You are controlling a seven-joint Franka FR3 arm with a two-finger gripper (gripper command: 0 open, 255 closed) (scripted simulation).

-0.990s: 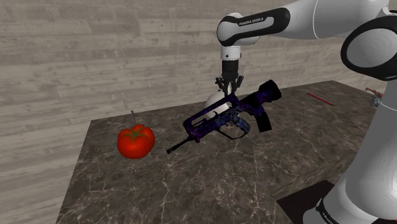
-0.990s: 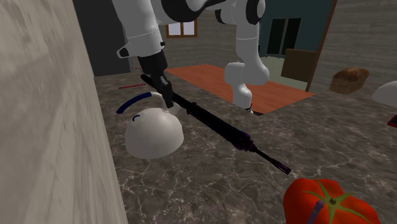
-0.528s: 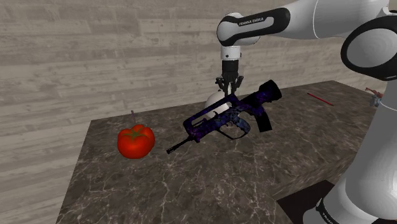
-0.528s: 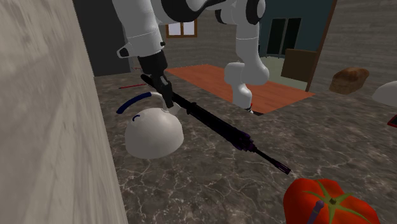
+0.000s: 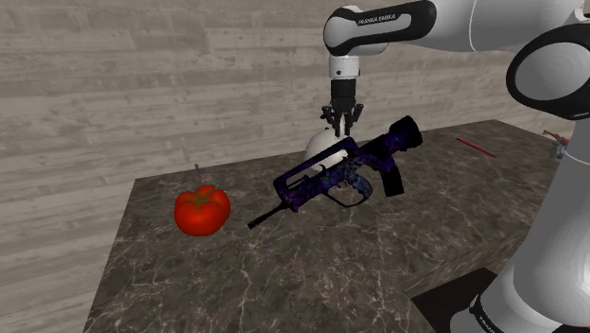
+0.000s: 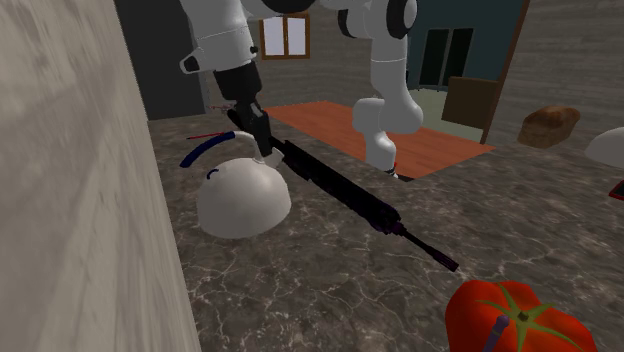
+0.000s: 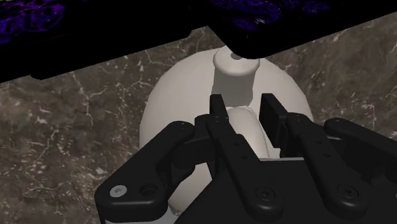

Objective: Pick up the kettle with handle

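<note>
The kettle (image 5: pixel 320 147) is a white dome with a thin blue arched handle (image 6: pixel 205 150), standing at the back of the dark marble table (image 5: pixel 284 274). My gripper (image 5: pixel 341 121) comes straight down onto its top. In the wrist view the gripper (image 7: pixel 245 108) is shut on a white upright part on the top of the kettle (image 7: pixel 184 95), clasped between both fingers. In the second exterior view the gripper (image 6: pixel 268 155) meets the kettle (image 6: pixel 243 195) at its crown. Whether the kettle's base touches the table I cannot tell.
A dark purple-black rifle (image 5: pixel 340 175) lies slanted right in front of the kettle, very close to the gripper; it shows in the second exterior view too (image 6: pixel 350 200). A red tomato (image 5: pixel 201 210) sits toward the shoulder view's left. A plank wall runs behind the table.
The gripper has risen a little, and the kettle has moved up slightly with it. The rifle has shifted slightly and the tomato has stayed put.
</note>
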